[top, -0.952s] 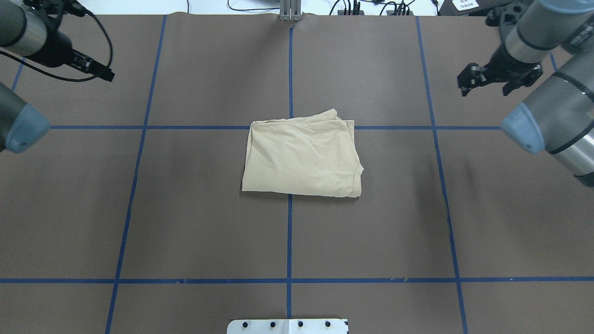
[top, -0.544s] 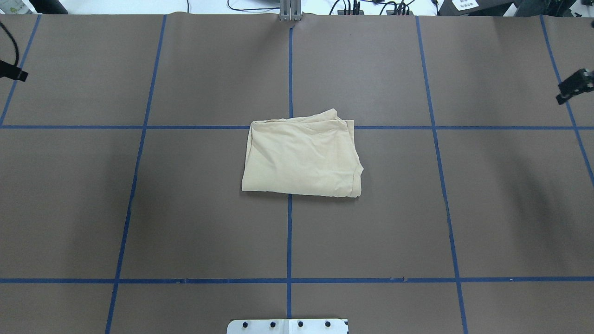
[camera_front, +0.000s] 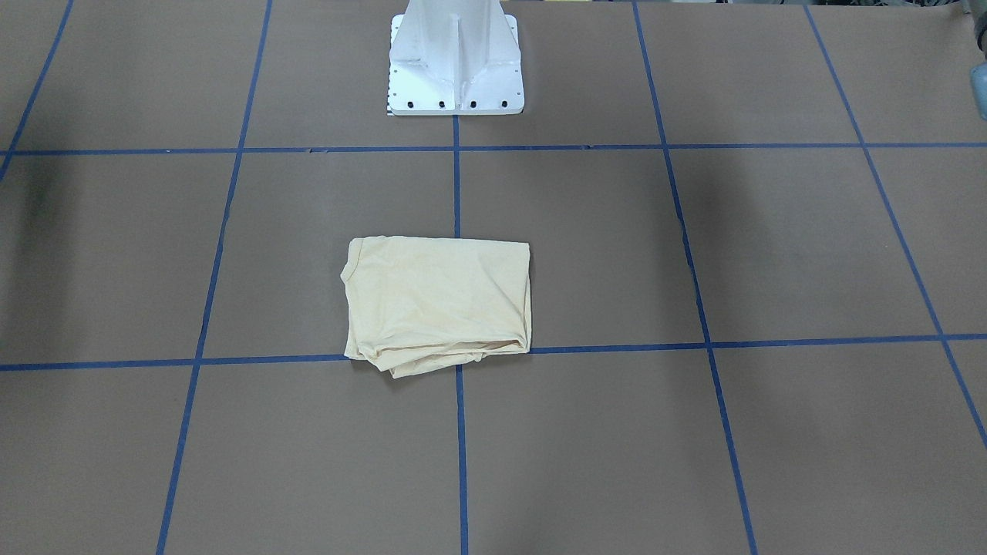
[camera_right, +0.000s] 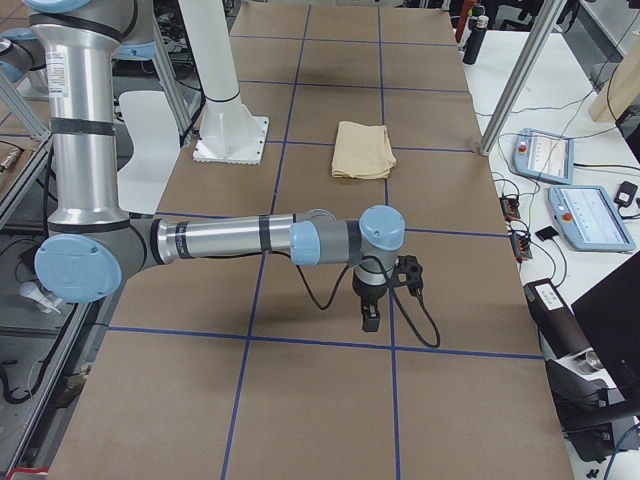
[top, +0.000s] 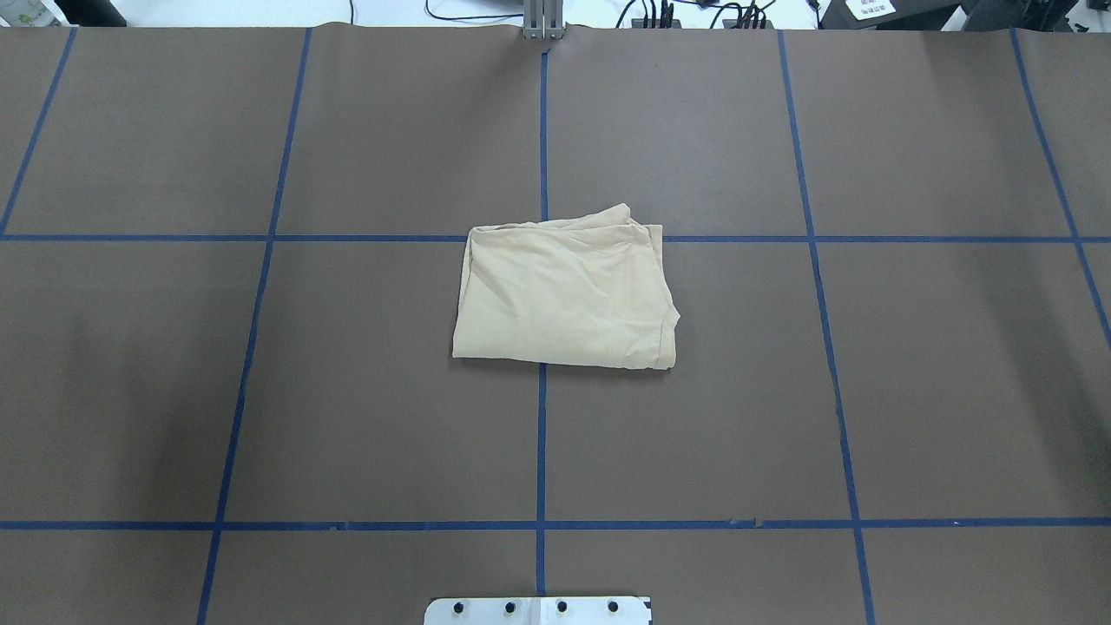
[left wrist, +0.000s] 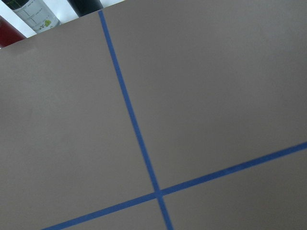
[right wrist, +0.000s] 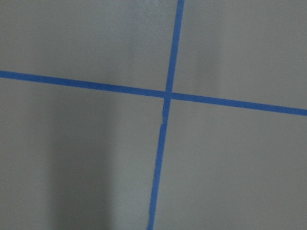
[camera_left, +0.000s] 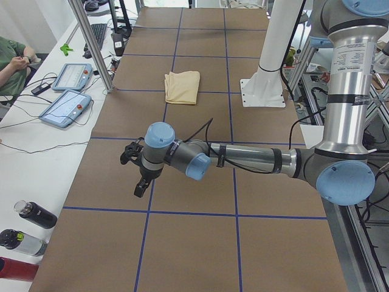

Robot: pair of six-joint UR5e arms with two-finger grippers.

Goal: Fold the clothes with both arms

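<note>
**Operator:** Where is the shirt?

**Me:** The T-shirt (top: 564, 295) lies folded into a rough rectangle at the middle of the overhead view. It is flat on the brown paper cover (top: 347, 408), over a crossing of the blue tape lines (top: 541, 434). No print or label shows, and nothing of mine touches it.

**Operator:** And your fingers?

**Me:** My left gripper (camera_left: 140, 185) hangs over bare paper at the centre-left of the left side view. My right gripper (camera_right: 371, 312) is near the centre of the right side view. Both are well apart from the shirt. Only those side views show them, and both pairs of fingers are parted wide. No cloth hangs from either.

**Operator:** What could go wrong?

**Me:** I judge the fold nearly finished but untidy. Along its upper edge in the overhead view, lower layers poke out past the top one. If I reached in to square it, I might pinch one thin layer and peel the stack open, or bunch it. A low sweep could drag it, and the black cable (camera_left: 203, 125) looping at my left wrist could snag.
</note>
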